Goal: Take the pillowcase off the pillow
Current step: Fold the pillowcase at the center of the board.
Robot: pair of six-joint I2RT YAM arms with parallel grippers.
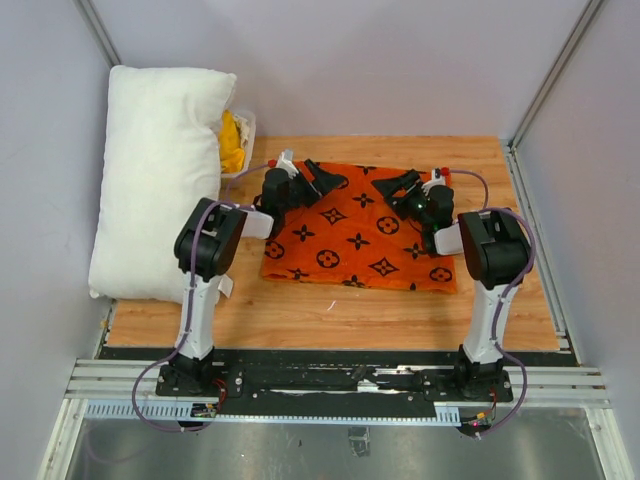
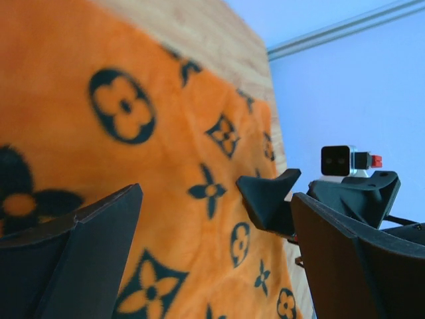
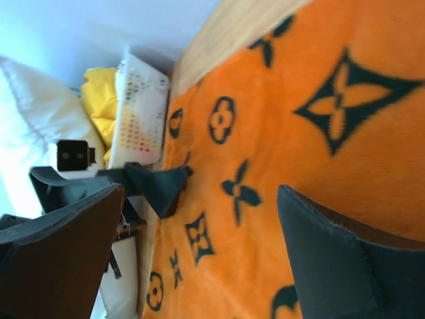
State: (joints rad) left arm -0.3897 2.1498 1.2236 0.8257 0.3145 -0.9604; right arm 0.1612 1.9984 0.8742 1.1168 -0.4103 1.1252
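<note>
The orange pillowcase [image 1: 360, 240] with black flower motifs lies flat on the wooden table. The white pillow [image 1: 155, 170] lies outside it at the far left, against the wall. My left gripper [image 1: 322, 178] is open and empty just above the pillowcase's far left part. My right gripper [image 1: 395, 188] is open and empty just above its far right part, facing the left one. In the left wrist view the open gripper [image 2: 216, 226] frames the printed fabric [image 2: 166, 133]. The right wrist view shows its gripper [image 3: 199, 246] open over the fabric [image 3: 299, 133], with the pillow [image 3: 33, 113] beyond.
A white basket [image 1: 247, 122] with a plain yellow cloth [image 1: 232, 145] stands at the back left, beside the pillow; it also shows in the right wrist view [image 3: 139, 113]. Grey walls enclose the table [image 1: 300, 320] on three sides.
</note>
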